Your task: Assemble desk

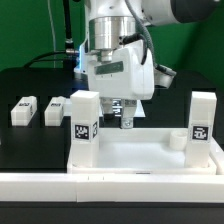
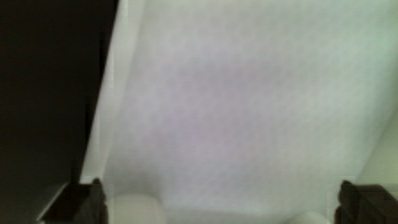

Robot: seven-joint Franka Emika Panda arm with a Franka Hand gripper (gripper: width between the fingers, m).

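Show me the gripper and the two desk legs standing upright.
Gripper (image 1: 122, 116): exterior view, midway between its fingertips.
Upright leg on the exterior view's left (image 1: 84, 110): exterior view, front face above its tag.
Upright leg on the exterior view's right (image 1: 203, 110): exterior view, front face above its tag.

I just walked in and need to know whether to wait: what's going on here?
The arm is partway through building a small white desk. On the slab two legs stand upright, one toward the exterior view's left and the other toward its right. Two loose legs lie on the table. The gripper hangs low over the slab between the upright legs, jaws apart, apparently holding nothing.
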